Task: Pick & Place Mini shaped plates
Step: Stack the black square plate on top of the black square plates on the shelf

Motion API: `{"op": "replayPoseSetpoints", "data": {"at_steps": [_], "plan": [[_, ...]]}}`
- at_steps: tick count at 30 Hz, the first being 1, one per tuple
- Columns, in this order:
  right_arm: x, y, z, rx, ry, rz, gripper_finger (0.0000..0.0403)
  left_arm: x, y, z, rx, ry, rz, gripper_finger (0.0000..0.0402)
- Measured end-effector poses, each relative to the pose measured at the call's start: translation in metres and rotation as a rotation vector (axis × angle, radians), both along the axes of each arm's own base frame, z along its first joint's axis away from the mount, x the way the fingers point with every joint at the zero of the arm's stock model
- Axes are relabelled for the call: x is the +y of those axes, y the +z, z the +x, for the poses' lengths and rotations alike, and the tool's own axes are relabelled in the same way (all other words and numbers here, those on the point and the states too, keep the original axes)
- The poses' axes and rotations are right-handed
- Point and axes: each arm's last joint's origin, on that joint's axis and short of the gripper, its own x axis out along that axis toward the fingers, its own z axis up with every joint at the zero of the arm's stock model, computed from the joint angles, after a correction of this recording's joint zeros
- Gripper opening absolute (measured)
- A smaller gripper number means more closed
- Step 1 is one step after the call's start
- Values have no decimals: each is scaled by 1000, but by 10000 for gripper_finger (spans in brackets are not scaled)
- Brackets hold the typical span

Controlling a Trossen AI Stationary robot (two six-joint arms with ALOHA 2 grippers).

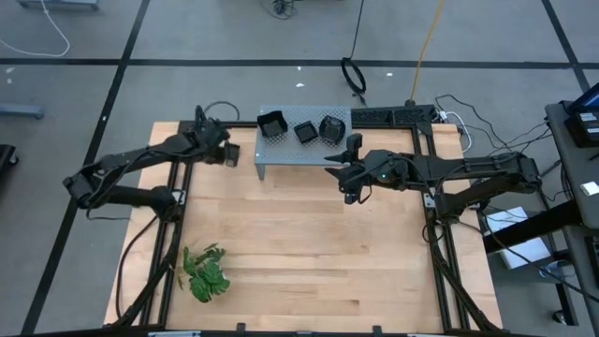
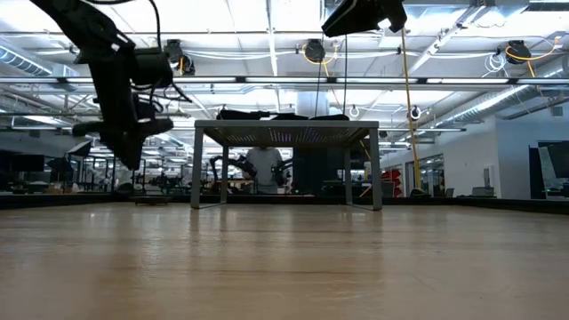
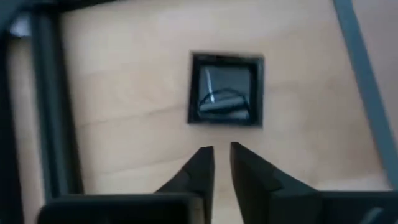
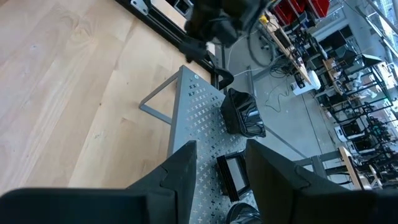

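A light wooden table, bounded by a dark metal frame, lies mostly bare between two dark robot arms, leaving a broad open run of board in front of both grippers. A green leafy sprig rests near the left front edge, well apart from everything else.

At the far edge stands a grey perforated metal stand, a flat sheet on thin legs. Three glossy black mini plates sit in a row on its top: a deep square one at the left end, a flat square one in the middle, and a rounded, wavy-edged one at the right.

The left gripper hangs above the table just left of the stand, its fingers drawn almost together with only a narrow slit between them, holding nothing. Directly ahead of the jaws, lying flat on the wood and clear of the fingertips, is another small square black plate with a raised rim and a shiny centre.

The right gripper hovers off the stand's right front corner, fingers apart and empty. The stand's perforated top and its row of plates lie just beyond the jaws, the middle plate nearest the gap.
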Motion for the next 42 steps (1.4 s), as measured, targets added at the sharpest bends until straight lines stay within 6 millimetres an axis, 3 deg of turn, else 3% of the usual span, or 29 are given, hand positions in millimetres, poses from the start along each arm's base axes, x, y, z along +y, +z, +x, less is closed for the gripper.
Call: {"op": "replayPoseSetpoints", "data": {"at_steps": [8,15,22,35,42], "plan": [[0,0,0,1,0,-1,125,-15,-22,6,244,-553,36,131],[0,0,0,0,0,1,125,-20,-31,12,429,-899,203,156],[0,0,0,1,0,0,125,-22,-42,12,487,-994,286,157],[0,-2,-1,24,1,-2,125,-20,-50,13,485,-991,350,157],[0,-2,-1,25,3,-5,125,-12,-72,24,505,-970,313,157]]}}
